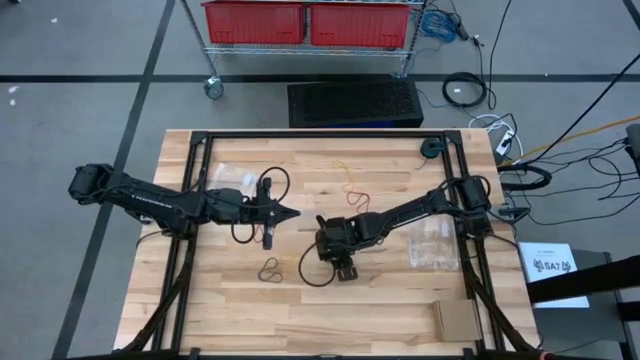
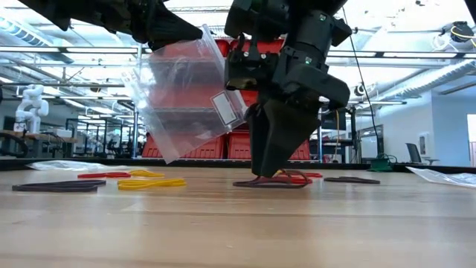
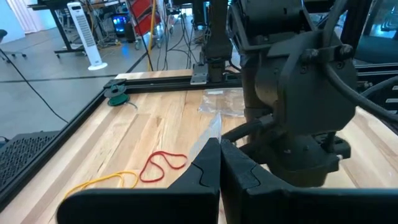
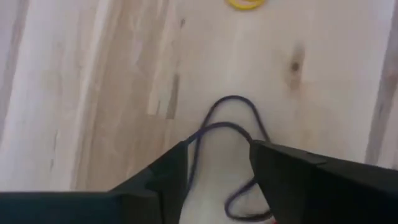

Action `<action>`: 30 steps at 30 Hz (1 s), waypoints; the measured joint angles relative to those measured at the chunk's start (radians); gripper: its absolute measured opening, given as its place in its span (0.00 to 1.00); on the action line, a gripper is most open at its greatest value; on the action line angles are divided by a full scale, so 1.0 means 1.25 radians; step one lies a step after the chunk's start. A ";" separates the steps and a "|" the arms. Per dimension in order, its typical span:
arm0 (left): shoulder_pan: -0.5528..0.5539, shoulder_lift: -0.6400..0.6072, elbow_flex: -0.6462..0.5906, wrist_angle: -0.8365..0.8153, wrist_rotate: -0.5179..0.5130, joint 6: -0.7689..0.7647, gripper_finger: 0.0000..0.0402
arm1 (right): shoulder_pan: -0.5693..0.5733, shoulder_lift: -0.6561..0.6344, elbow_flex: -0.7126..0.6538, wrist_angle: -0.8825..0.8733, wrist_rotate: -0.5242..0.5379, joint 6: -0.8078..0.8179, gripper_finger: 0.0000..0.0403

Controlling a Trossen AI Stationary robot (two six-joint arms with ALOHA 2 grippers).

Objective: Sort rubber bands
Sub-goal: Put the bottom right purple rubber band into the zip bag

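My left gripper [image 1: 288, 213] is shut on a clear plastic bag [image 2: 186, 97] held above the table's middle. My right gripper [image 1: 338, 262] points down at the wood beside it, fingers open [image 4: 219, 149]. A dark rubber band [image 4: 230, 124] lies flat on the table between those fingers. More rubber bands lie loose on the wood: a red one [image 3: 163, 165], a yellow one [image 3: 102, 180], a yellow one [image 2: 149, 182], a black one [image 2: 59, 186] and a twisted black one [image 1: 270, 268]. My left gripper pinches the clear bag's upper edge [image 3: 208, 134] between its two shut fingers. The fingers come level from the table's left. The bag hangs below them, tilted, its lower corner [image 2: 169, 158] clear of the table. My right gripper's fingertips [image 2: 277, 170] stand at the table around the dark band; whether they touch it, I cannot tell.
More clear bags lie at the table's right [image 1: 435, 245] and far left [image 1: 225, 175]. A cardboard piece [image 1: 455, 320] sits near the right front corner and a green roll [image 1: 432, 148] at the far right. Black frame rails [image 1: 320, 134] border the wood.
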State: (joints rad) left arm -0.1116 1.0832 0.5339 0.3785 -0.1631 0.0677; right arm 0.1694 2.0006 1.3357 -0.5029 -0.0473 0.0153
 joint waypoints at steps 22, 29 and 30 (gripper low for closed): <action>0.000 0.000 0.000 -0.004 0.000 0.000 0.00 | -0.045 0.029 0.001 0.015 -0.073 0.086 0.54; 0.000 0.000 0.000 -0.005 0.000 0.005 0.00 | -0.042 0.028 0.001 0.019 -0.044 0.105 0.57; 0.000 0.000 0.000 -0.005 0.000 0.006 0.00 | -0.041 0.029 0.000 0.021 -0.042 0.108 0.57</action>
State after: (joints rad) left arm -0.1116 1.0832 0.5339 0.3721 -0.1631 0.0753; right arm 0.1176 2.0365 1.3362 -0.4767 -0.1002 0.1506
